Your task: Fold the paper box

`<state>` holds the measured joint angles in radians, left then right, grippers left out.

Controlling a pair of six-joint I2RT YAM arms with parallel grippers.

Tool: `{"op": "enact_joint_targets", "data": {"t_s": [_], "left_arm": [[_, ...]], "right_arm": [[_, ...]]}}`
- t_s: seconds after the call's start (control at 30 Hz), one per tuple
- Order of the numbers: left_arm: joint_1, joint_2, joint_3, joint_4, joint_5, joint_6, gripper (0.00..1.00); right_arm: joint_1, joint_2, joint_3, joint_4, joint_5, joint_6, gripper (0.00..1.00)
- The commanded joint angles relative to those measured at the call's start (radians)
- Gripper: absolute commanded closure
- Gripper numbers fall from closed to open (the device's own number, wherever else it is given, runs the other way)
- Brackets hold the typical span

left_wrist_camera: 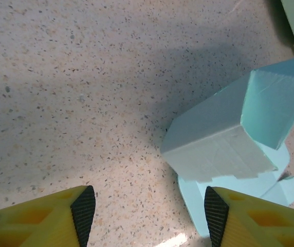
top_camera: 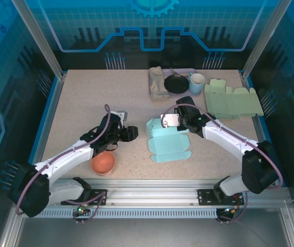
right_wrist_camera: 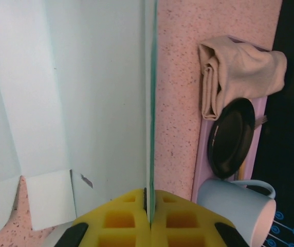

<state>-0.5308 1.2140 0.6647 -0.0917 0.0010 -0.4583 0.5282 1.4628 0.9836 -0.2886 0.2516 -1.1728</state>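
Paper box: the pale blue paper box [top_camera: 168,144] sits at the middle of the worktop [top_camera: 85,103]. It is partly formed, with a wall raised on its far side and flaps lying flat toward the near edge.
Right end effector: the right end effector [right_wrist_camera: 149,206] is clamped tight on the thin edge of an upright panel of the box, on its far right side.
Left end effector: the left end effector [left_wrist_camera: 149,215] has its jaws moderately wide with nothing between them. It is well above the worktop just left of the box and apart from it.
Step in hand: by the look of it, one wall is held up while the left arm comes in to fold the adjoining side.
Doing it well: hold the right pinch steady without pulling, so the card bends at its crease and does not tear. Bring the left fingers in against the left wall close to the fold line, and push flat and slowly rather than pinching a free corner.
Risk: the light box may slide or twist on the smooth worktop, and the thin card may buckle off the crease.
Nearby: an orange bowl [top_camera: 103,163] sits by the left arm at the near edge. A stack of green flat blanks [top_camera: 233,101] lies at the far right, well apart from the box.
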Motion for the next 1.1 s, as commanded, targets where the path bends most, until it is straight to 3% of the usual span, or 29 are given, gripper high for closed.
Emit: {"op": "enact_joint_targets", "data": {"t_s": [0.0,0.47,0.67,1.07], "left_arm": [[0.007,0.049,0.025,0.050,0.039,0.051,0.39],[-0.006,0.223,0.085,0.135,0.202,0.079,0.45],[-0.022,0.232,0.090,0.127,0.209,0.086,0.45],[-0.094,0.262,0.098,0.126,0.193,0.092,0.47]], "right_arm": [[-0.013,0.036,0.027,0.017,-0.038,-0.020,1.00],[-0.030,0.047,-0.040,0.157,-0.076,-0.088,1.00],[-0.021,0.004,-0.165,0.346,-0.037,-0.123,1.00],[0.022,-0.031,-0.287,0.549,0.052,-0.146,1.00]]}}
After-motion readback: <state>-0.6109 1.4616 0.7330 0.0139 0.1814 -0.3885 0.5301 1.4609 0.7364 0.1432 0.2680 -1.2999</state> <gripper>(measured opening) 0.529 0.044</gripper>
